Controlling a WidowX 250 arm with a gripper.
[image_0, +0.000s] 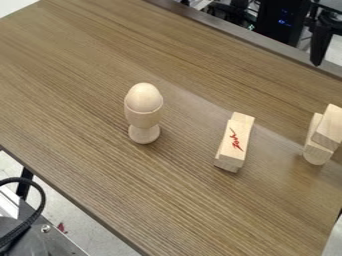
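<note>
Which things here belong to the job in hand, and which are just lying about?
Likely in the work:
wooden blocks, at the right
wooden block with red marking
wooden egg, sitting in its wooden cup

Just about:
black cable, lower left
black electronics case, beyond the table

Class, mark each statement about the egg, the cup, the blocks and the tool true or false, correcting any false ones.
1. The egg sits in the cup. True.
2. The cup lies on its side. False: it stands upright.
3. The middle block bears a red mark. True.
4. The tool is at the upper right. False: it is out of view.
5. The tool touches the egg. False: they are well apart.
</note>
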